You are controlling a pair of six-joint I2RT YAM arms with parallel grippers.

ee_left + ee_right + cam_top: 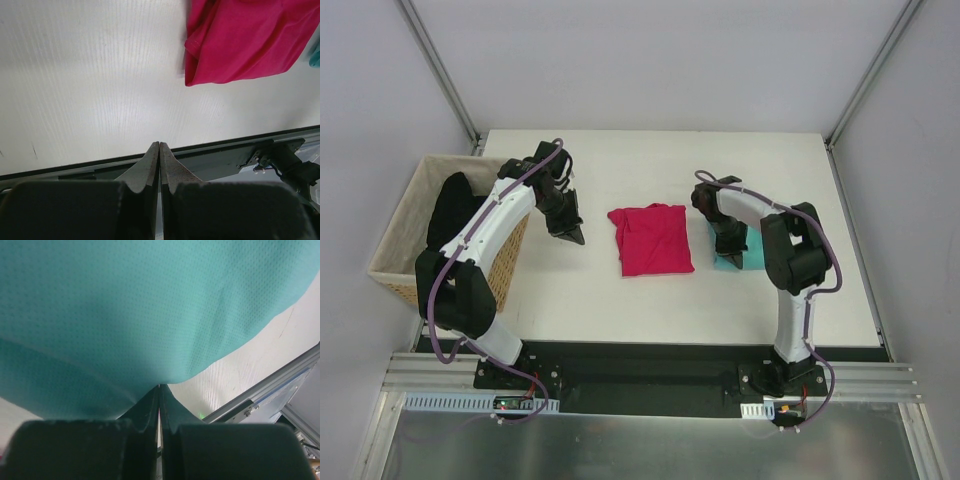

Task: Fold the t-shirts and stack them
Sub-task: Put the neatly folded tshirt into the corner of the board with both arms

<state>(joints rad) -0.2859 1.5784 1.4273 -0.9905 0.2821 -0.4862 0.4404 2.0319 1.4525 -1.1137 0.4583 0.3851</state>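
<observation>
Right tool [730, 257], pressed together, touches my teal shirt [150, 305]; the pink shirt [652, 240] lies leftward, between it and my shut left tool [572, 236].

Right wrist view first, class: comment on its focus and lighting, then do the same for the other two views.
Right wrist view: the teal t-shirt fills the frame, its weave sharp, the right claw dark beneath. Left wrist view: even light, table grain crisp, a faint shadow along the pink t-shirt. Top view: soft, diffuse light, faint shadows, no glare.
</observation>
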